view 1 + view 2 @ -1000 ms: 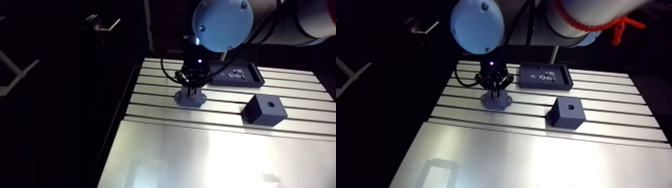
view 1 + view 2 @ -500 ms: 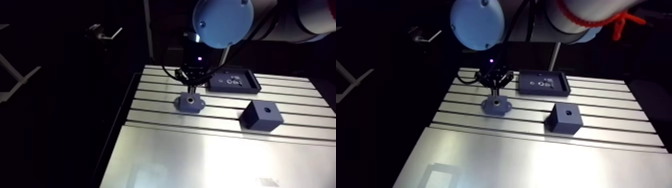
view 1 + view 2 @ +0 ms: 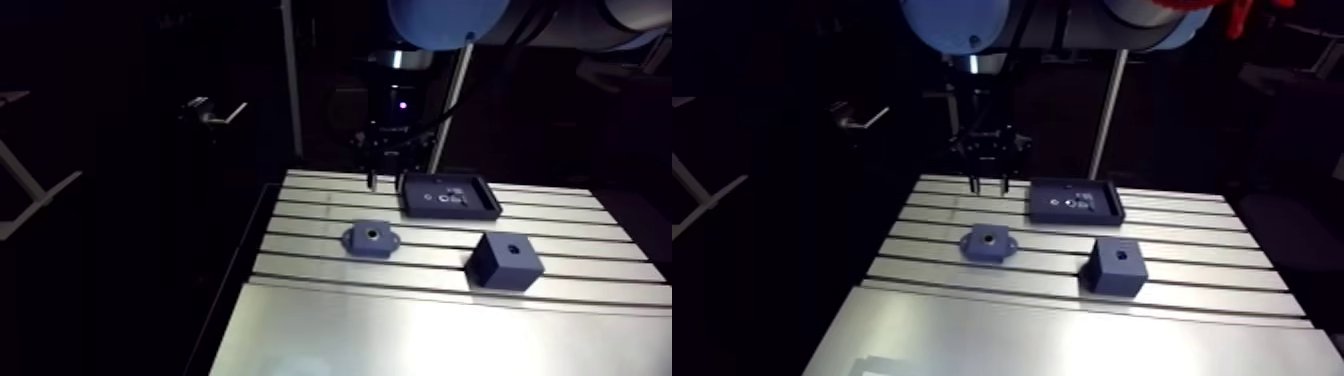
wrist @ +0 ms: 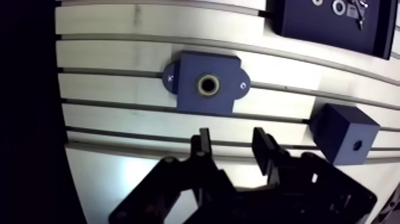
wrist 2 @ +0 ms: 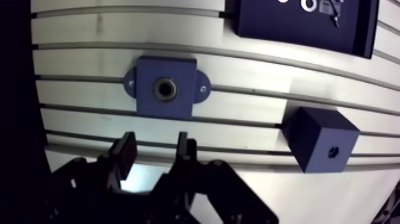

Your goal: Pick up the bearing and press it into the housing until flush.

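Two fingers of the tool [image 4: 232, 142] stand apart with nothing between them. Straight ahead of them sits the housing [image 4: 189, 95] on the desk [image 4: 119, 65], with a gold ring, likely the bearing [image 4: 208, 77], inside its hole. Both the wrist view and the arm view show that ring; the arm view shows the tool hanging high above the desk.
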